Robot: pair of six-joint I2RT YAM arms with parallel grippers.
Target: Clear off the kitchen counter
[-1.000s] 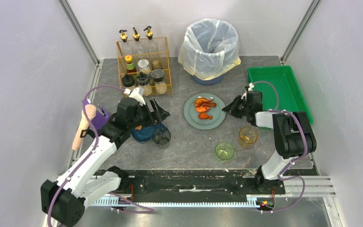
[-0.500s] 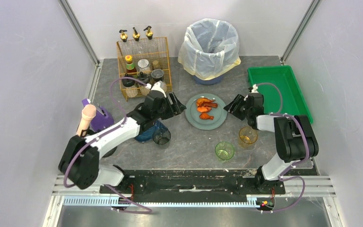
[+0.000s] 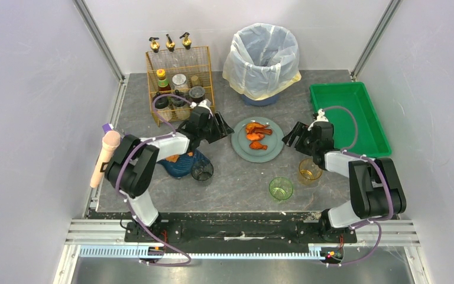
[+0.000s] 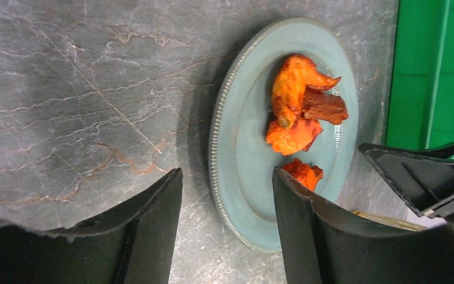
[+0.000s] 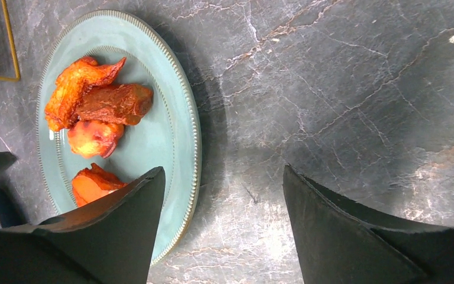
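Nearest you, a green glass (image 3: 281, 189) and an amber glass (image 3: 310, 170) stand toward the tabletop's (image 3: 236, 177) near right corner. The tabletop is a flat, matte, dark grey slab with pale marble-like veins, and it lies under both claws. Further in, a dark glass (image 3: 201, 171) sits just beside a blue bowl (image 3: 180, 164). In the middle, a round grey-blue plate (image 3: 241, 147) with a ribbed rim carries glossy orange chicken pieces (image 3: 255, 136). Your left claw (image 4: 227, 174) is spread wide, straddling the plate's rim on the side facing the left edge. Your right claw (image 5: 223, 171), also wide, hovers at the opposite rim. Along the far edge stand a gold wire rack (image 3: 180, 83) of bottles, a bag-lined bin (image 3: 263, 59) and a green plastic tray (image 3: 346, 112).
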